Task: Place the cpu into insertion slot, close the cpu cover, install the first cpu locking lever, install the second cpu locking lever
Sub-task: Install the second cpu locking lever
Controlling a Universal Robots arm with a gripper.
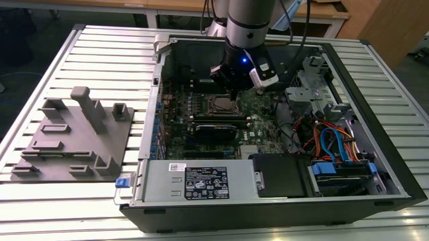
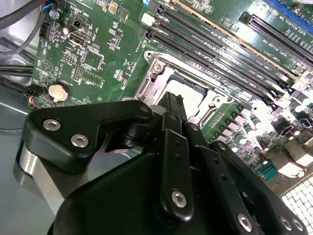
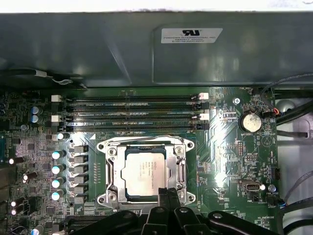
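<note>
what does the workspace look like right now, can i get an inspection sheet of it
surface: slatted metal table carrying an open computer case.
job's things: cpu lies flat in the insertion slot; cpu cover is down around it, chip face showing through the window. Lever state cannot be told.
clutter: grey fixture plate with upright blocks, on the exterior view's left of the case.
grippers: gripper sits at the socket's edge, fingertips close together, holding nothing.
cables: orange and blue bundles inside the case on the exterior view's right; dark cables run along the arm.
surroundings: wooden furniture behind the table.
</note>
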